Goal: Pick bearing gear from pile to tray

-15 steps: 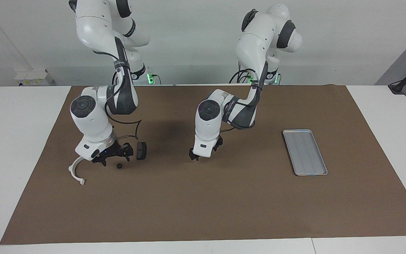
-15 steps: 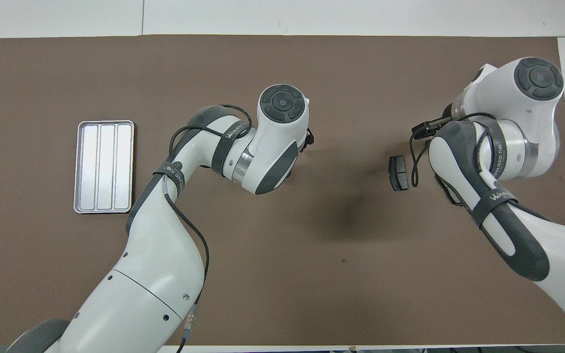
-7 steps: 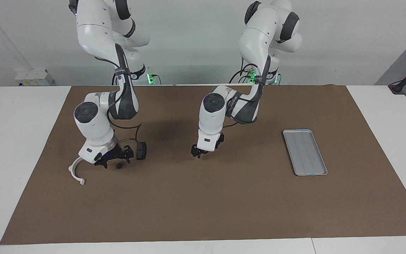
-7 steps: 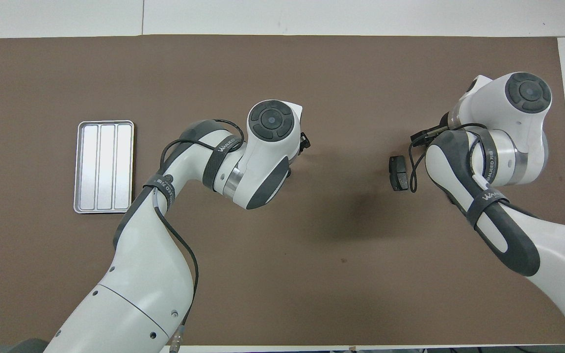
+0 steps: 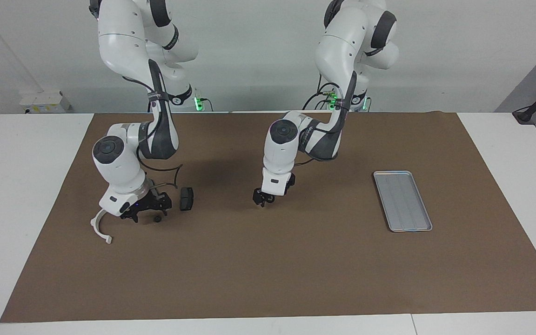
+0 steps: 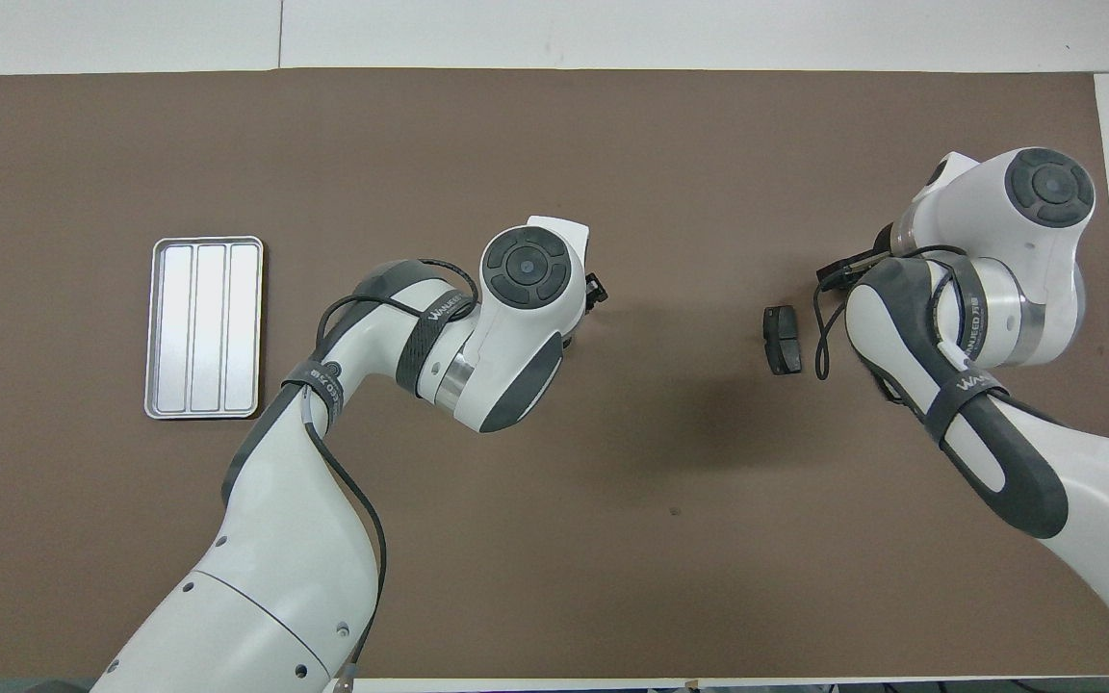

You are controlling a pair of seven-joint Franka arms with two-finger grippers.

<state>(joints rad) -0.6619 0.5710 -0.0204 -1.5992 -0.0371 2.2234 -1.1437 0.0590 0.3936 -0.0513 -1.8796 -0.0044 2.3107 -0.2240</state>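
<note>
The pile lies toward the right arm's end of the mat. It holds a white half-ring bracket (image 5: 98, 227), a dark brake pad (image 5: 185, 198) (image 6: 783, 339) and a tiny black round piece (image 5: 157, 219), which looks like the bearing gear. My right gripper (image 5: 148, 210) hangs low and open just over the mat between bracket and pad. The round piece is just off its fingertips and untouched. In the overhead view the right arm hides the bracket and the round piece. My left gripper (image 5: 262, 198) (image 6: 595, 289) hangs open and holds nothing over the mat's middle. The silver tray (image 5: 403, 201) (image 6: 204, 327) is bare.
The brown mat (image 5: 268, 270) covers most of the white table. The tray lies toward the left arm's end, well apart from the pile. A loose black cable (image 5: 175, 173) loops beside the right wrist, close above the brake pad.
The right wrist has shifted slightly and its gripper has sunk a little over the pile. The left wrist has straightened and drawn back a bit. No part has moved.
</note>
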